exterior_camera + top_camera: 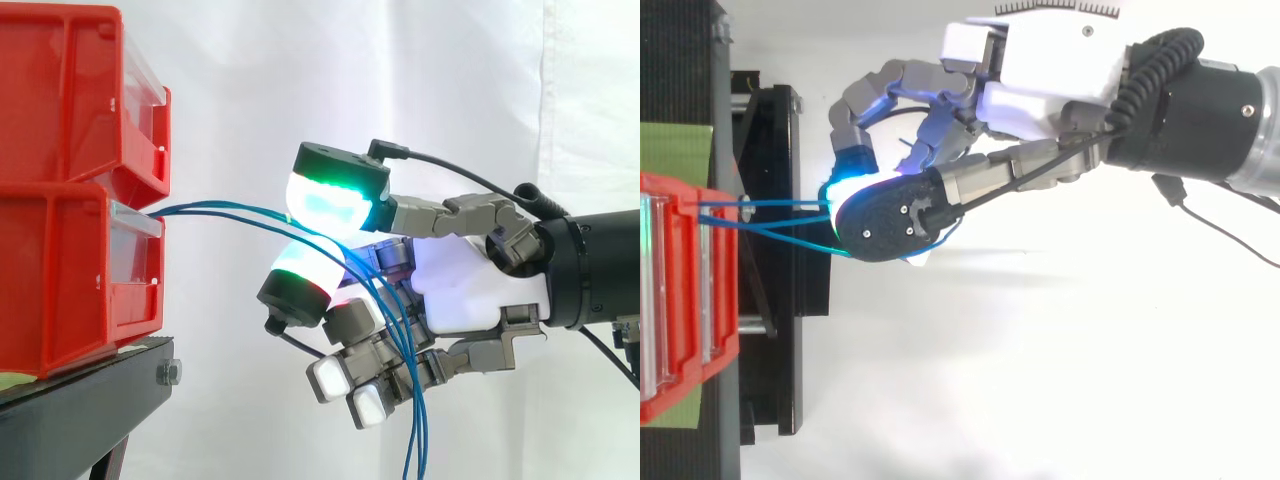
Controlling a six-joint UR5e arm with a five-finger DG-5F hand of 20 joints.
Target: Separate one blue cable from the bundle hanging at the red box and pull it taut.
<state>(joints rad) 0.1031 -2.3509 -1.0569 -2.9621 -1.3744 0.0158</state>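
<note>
White curtain behind, fingers (330, 200) of the hand (465, 290) clench blue cables (220, 213) running almost level away from the red box (60, 270).

**White Curtain, Black Stand, Soft Light**

A white curtain (240, 90) hung behind the fingers (325, 200) in the side view, brightly and evenly lit, with faint soft folds. One sharper vertical crease (546, 120) ran down it well back from the fingertips, on the wrist side. Ahead of the fingertips and lower stood a black stand (90, 400), with a bolt (168, 373) at its near corner and a leg (108, 462) slanting down beneath. In the top view, a white ground (1040, 400) spread under the fingers, carrying a pale, blurred shadow (1040, 262) just beside them. Beyond the fingertips, a green strip (675, 150) lay on the stand's dark top.
</note>
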